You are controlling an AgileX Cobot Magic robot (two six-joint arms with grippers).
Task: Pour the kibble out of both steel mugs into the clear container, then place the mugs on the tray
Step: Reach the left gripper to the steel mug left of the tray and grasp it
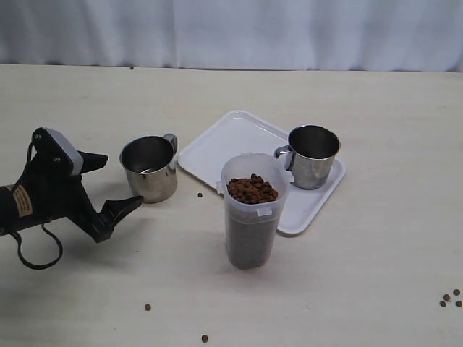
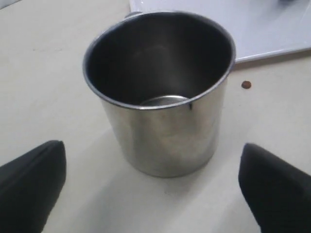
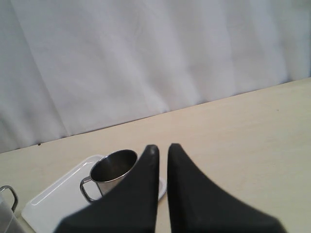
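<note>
steel mug (image 1: pixel 150 173), shiny and empty, stands just ahead of the left gripper (image 1: pixel 121 181), jaws spread wide, holding nothing. beyond, clear container (image 1: pixel 249 231) brims with brown kibble (image 1: pixel 252 189); second mug (image 1: pixel 312 157), empty, on white tray (image 1: pixel 224 141). right gripper (image 3: pixel 162 148) closed, empty.

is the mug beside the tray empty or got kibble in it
Empty: the left wrist view looks down into the upright mug and shows only its bare steel bottom.
</note>
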